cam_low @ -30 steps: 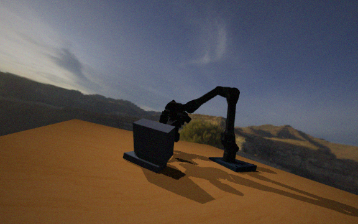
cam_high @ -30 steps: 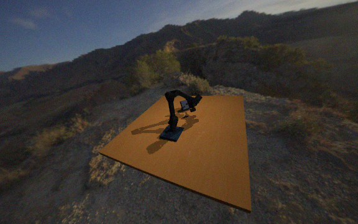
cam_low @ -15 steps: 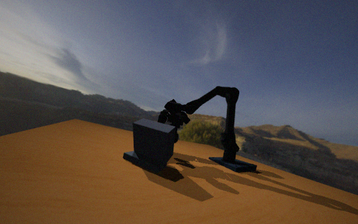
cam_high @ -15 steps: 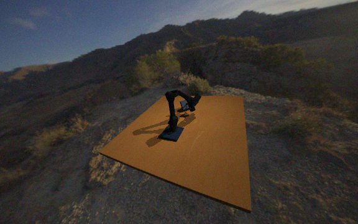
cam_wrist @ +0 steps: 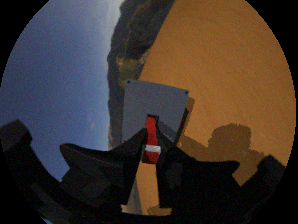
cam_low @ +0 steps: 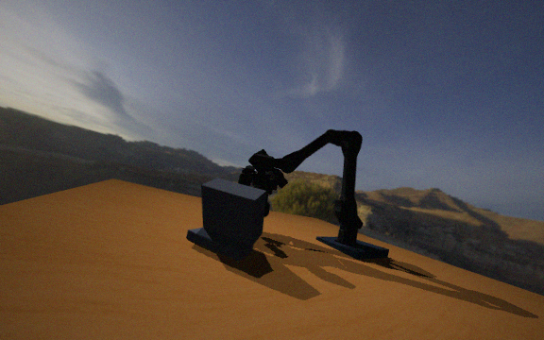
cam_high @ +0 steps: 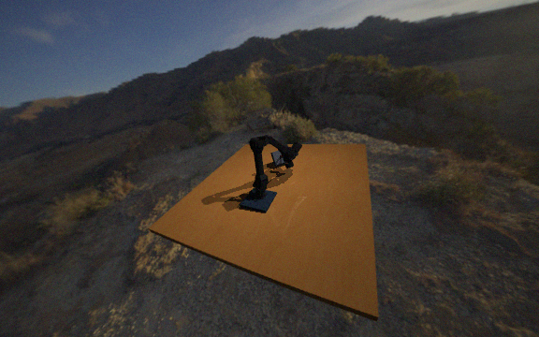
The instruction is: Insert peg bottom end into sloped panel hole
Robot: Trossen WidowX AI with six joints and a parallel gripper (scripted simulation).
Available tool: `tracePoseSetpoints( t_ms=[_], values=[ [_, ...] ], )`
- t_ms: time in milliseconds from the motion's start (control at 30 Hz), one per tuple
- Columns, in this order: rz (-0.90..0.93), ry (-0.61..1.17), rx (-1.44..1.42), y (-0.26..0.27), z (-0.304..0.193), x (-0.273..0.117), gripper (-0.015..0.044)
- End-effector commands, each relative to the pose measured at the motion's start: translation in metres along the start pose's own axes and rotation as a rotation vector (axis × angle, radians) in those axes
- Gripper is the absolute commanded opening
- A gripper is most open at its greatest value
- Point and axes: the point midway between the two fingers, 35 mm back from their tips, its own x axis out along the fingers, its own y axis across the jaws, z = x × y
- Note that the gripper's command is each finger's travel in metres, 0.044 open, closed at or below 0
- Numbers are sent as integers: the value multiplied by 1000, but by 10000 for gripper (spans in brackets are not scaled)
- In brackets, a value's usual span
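Observation:
The red peg (cam_wrist: 151, 131) with a pale band near its near end is held between the fingers of my gripper (cam_wrist: 150, 132), which is shut on it. The peg points away from the wrist camera at the grey sloped panel (cam_wrist: 137, 102) (cam_high: 277, 158) (cam_low: 231, 212). Its far end overlaps the dark hole (cam_wrist: 156, 118) in the panel's face. Dark hole edge shows above and to the right of the peg's end; whether the end is inside, and how deep, cannot be told. In the exterior view the panel's back hides the peg and fingertips.
The panel stands on a dark foot (cam_low: 199, 237) on the orange table (cam_high: 326, 225) (cam_low: 88, 264). The arm's blue base plate (cam_high: 260, 202) (cam_low: 371, 250) stands on the same table, on the panel's face side. Shadows of the arm and panel fall on the table.

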Motion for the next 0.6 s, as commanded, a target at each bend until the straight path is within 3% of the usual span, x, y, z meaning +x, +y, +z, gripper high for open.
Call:
tracePoseSetpoints(
  t_ms=[0,567],
  values=[
    [0,-1,-2,1,0,0,0],
    [0,-1,-2,-4,-3,0,0]
  ],
)
